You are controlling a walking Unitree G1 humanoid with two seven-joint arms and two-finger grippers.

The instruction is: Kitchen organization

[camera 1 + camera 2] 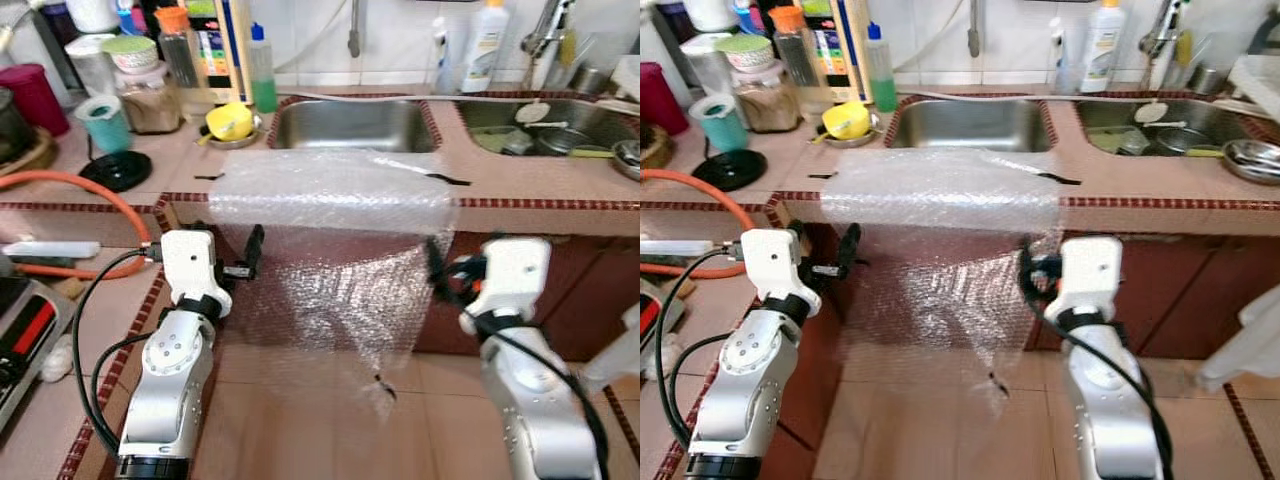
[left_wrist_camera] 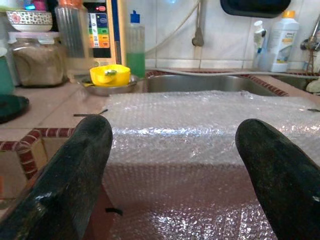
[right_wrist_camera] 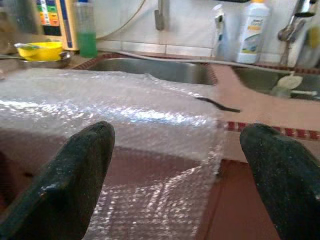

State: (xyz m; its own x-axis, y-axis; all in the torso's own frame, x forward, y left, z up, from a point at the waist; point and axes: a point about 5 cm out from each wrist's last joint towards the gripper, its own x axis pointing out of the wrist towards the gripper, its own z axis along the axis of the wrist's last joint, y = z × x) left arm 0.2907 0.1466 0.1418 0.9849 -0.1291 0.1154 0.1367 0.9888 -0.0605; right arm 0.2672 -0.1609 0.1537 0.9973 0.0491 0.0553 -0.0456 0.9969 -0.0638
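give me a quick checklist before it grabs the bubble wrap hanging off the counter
1. Left gripper fingers apart: ok.
2. Right gripper fingers apart: ok.
3. Bubble wrap lying on the counter with its lower part hanging over the edge: ok.
4. Both grippers level with the hanging part, one at each side: ok.
5. Fingers touching the wrap: not ok, neither holds it.
6. Black tape strips holding the wrap down: cannot tell.

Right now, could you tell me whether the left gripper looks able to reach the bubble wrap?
Probably yes: the left gripper is open beside the bubble wrap hanging over the counter edge, with nothing between them.
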